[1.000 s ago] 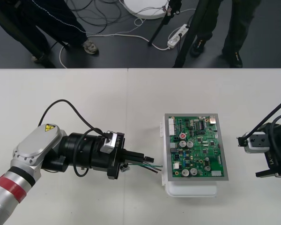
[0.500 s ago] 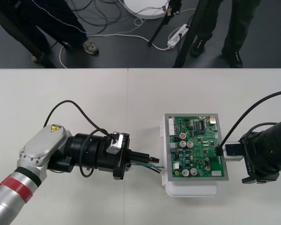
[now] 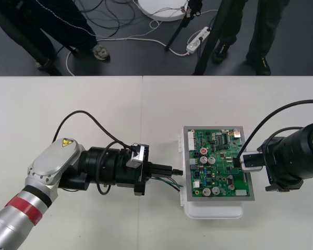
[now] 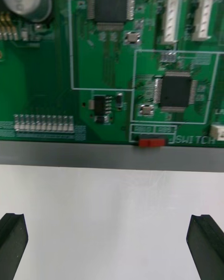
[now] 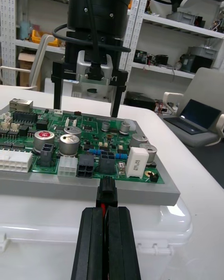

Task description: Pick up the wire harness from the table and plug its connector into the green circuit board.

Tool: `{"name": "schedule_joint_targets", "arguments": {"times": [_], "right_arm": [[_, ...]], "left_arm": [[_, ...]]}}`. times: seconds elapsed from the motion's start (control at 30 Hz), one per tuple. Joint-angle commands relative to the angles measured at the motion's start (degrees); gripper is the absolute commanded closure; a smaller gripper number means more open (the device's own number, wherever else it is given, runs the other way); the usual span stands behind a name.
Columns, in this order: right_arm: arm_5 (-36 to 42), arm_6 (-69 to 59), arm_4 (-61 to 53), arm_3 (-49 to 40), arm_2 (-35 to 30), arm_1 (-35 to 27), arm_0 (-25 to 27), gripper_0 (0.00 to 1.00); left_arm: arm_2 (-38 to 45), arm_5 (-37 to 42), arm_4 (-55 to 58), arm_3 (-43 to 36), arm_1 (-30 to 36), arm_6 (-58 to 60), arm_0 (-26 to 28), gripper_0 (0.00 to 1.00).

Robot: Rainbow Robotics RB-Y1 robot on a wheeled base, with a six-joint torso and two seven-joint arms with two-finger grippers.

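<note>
The green circuit board (image 3: 218, 162) sits on its white base (image 3: 211, 210) right of the table's middle. My left gripper (image 3: 172, 171) lies level just left of the board, shut on the harness. The black plug (image 3: 179, 172) sticks out of its fingertips toward the board's left edge, and the wires (image 3: 167, 183) trail below. In the left wrist view the shut fingers (image 5: 93, 242) hold the plug (image 5: 107, 197) close to the board's grey rim (image 5: 70, 187). My right gripper (image 3: 253, 165) hangs open at the board's right edge, fingers (image 4: 13, 242) wide apart over the table beside the board (image 4: 56, 74).
From the left wrist, the right gripper (image 5: 88, 98) stands upright behind the board's far edge. White sockets (image 3: 190, 139) line the board's left side. Bare table lies in front of and behind the board. A black cable (image 3: 78, 117) loops off the left arm.
My left gripper has carried the harness rightward, closer to the board's left edge. The right arm has come in from the right side to the board's right edge.
</note>
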Motion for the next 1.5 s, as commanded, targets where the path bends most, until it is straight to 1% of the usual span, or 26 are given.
{"name": "schedule_joint_targets", "arguments": {"times": [0.03,0.23,0.67,1.5], "right_arm": [[-0.3,-0.6,2.0,-0.1,0.4,1.8,-2.0,0.0],[-0.3,-1.0,1.6,1.1,0.4,3.0,-2.7,0.0],[-0.3,-0.8,2.0,1.1,0.5,3.6,-3.6,0.0],[-0.3,-1.3,4.7,1.3,1.7,5.8,-3.7,0.0]], "left_arm": [[1.5,3.3,-1.3,-0.5,-2.1,-6.9,-2.7,1.0],[1.5,3.6,-2.2,-0.5,-2.6,-7.3,-3.0,1.0],[1.5,4.2,-2.5,-0.4,-3.2,-7.2,-3.2,1.0],[1.4,4.7,-2.9,-0.5,-3.6,-7.1,-3.2,1.0]]}}
